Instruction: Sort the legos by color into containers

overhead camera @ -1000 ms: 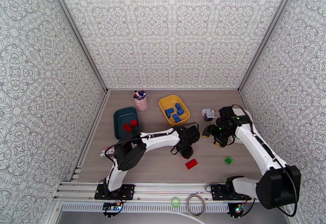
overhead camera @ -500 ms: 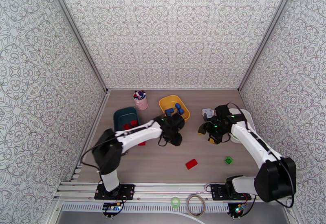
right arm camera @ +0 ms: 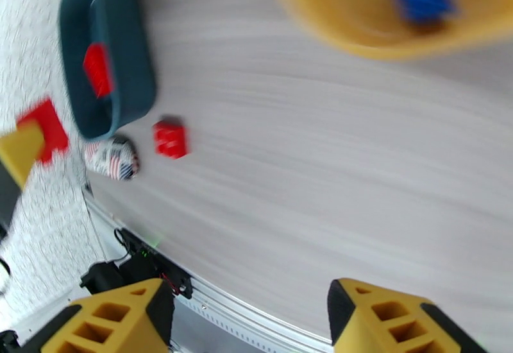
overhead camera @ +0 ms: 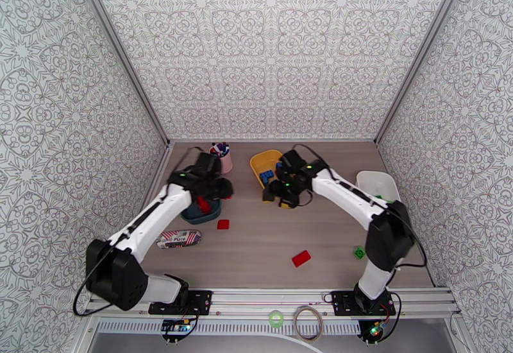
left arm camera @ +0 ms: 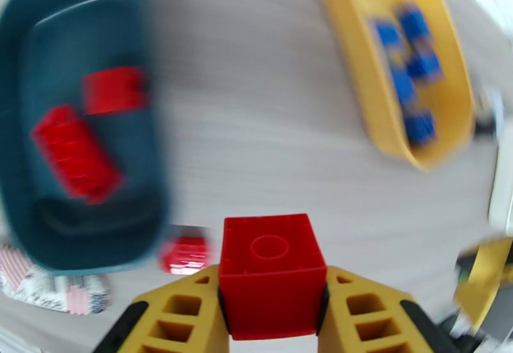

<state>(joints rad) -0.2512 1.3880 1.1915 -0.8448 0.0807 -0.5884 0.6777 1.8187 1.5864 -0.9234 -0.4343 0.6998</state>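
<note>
My left gripper [overhead camera: 204, 204] [left arm camera: 269, 287] is shut on a red lego [left arm camera: 269, 248], held above the table just right of the dark teal tray [overhead camera: 190, 184] [left arm camera: 38, 40]. Two red legos [left arm camera: 77, 155] lie in that tray. My right gripper [overhead camera: 277, 197] [right arm camera: 256, 312] is open with nothing between its fingers, at the near edge of the yellow tray [overhead camera: 260, 160] [right arm camera: 359, 33], which holds several blue legos [left arm camera: 410, 72]. The white tray [overhead camera: 378, 184] stands at the right. Loose on the table are a red lego [overhead camera: 223, 224] [right arm camera: 170, 138], another red lego [overhead camera: 301, 258] and a green lego [overhead camera: 360, 253].
A pink cup of pens [overhead camera: 222, 156] stands behind the teal tray. A flag-patterned oblong object [overhead camera: 179, 239] [right arm camera: 112, 157] lies near the left arm. Patterned walls close off the left, back and right sides. Both wrist views are blurred by motion.
The left arm has swung left from the table's middle to the teal tray. The right arm has moved left from beside the white tray to the yellow tray.
</note>
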